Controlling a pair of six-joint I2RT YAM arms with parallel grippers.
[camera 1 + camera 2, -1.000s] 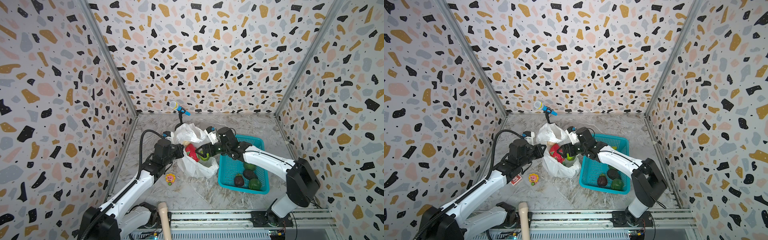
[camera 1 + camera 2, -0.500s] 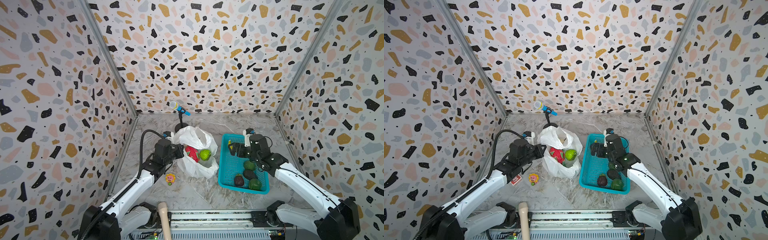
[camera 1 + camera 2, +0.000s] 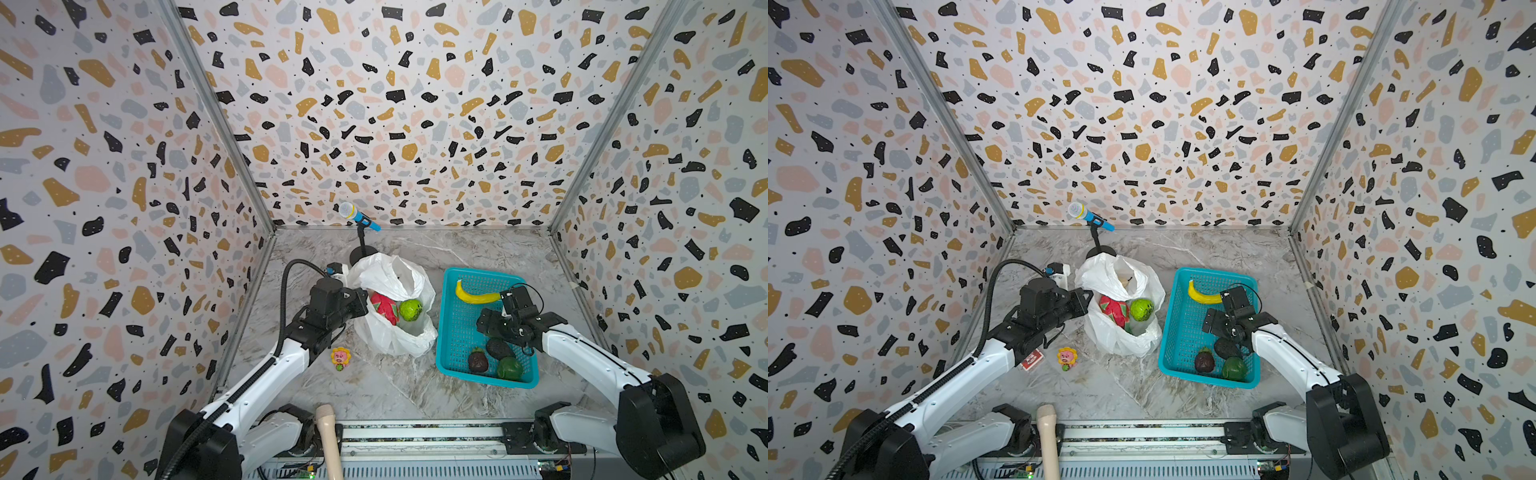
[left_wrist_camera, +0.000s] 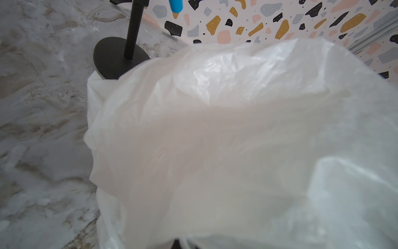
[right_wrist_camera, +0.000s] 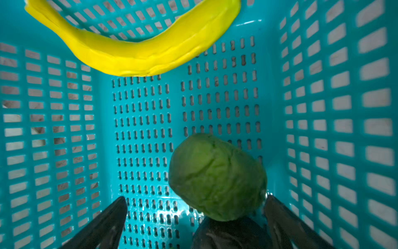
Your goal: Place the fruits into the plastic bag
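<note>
Marbled tabletop [image 3: 374, 395] carries the crinkly white plastic bag [image 3: 388, 278], holding two: a scaly red dragon fruit [image 3: 384, 307] and a bumpy green ball [image 3: 410, 309]. Left jaws are closed on its rim. Beside it, a teal mesh basket [image 3: 457, 324] holds one smooth banana [image 3: 473, 296], three darker fruits [image 3: 498, 348] and a wrinkled green one [image 5: 217, 176] between the wide-open right jaws.

Left end effector [image 3: 365, 301] pinched closed, right end effector [image 5: 196, 200] — spread wide
</note>
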